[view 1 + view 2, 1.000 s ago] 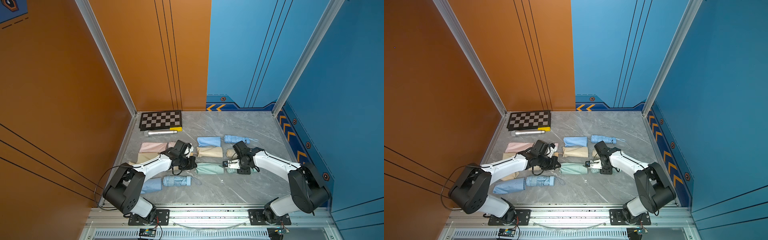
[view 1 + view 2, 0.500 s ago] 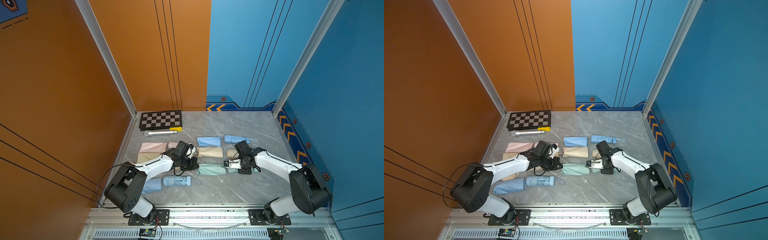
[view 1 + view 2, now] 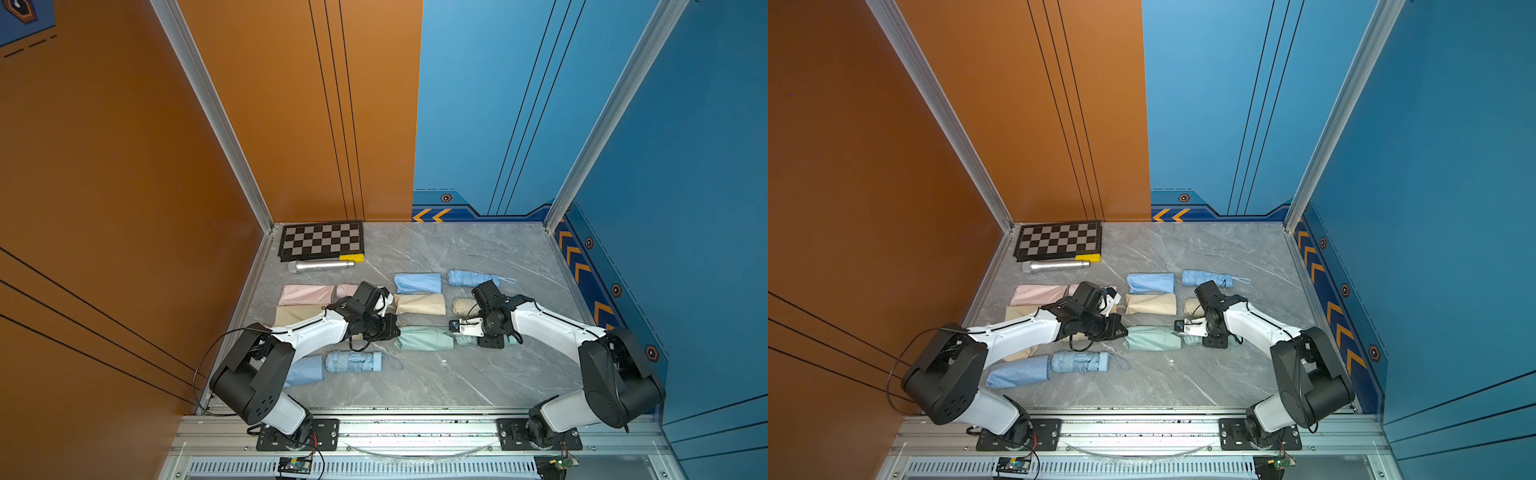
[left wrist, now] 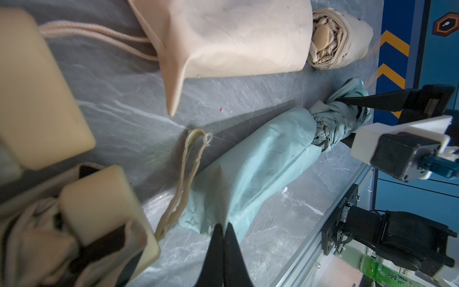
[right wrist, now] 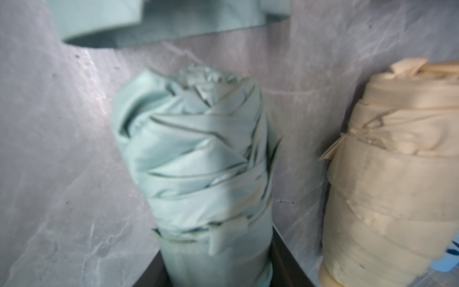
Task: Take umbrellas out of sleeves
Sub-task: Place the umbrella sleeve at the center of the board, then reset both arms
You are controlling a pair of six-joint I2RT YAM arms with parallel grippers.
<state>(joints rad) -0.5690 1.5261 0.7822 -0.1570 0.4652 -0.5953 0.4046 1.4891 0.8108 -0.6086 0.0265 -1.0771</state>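
The left pincer [image 4: 223,229] is shut on the smooth mint fabric sleeve [image 4: 248,169]; the right pincer [image 4: 337,120] squeezes the crinkly mint umbrella [image 5: 193,154]. The thin, slippery cloth may slide free.

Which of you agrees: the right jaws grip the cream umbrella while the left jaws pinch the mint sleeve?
Wrong colour: the right jaws grip the mint umbrella, as the right wrist view shows. The left jaws do pinch the mint sleeve.
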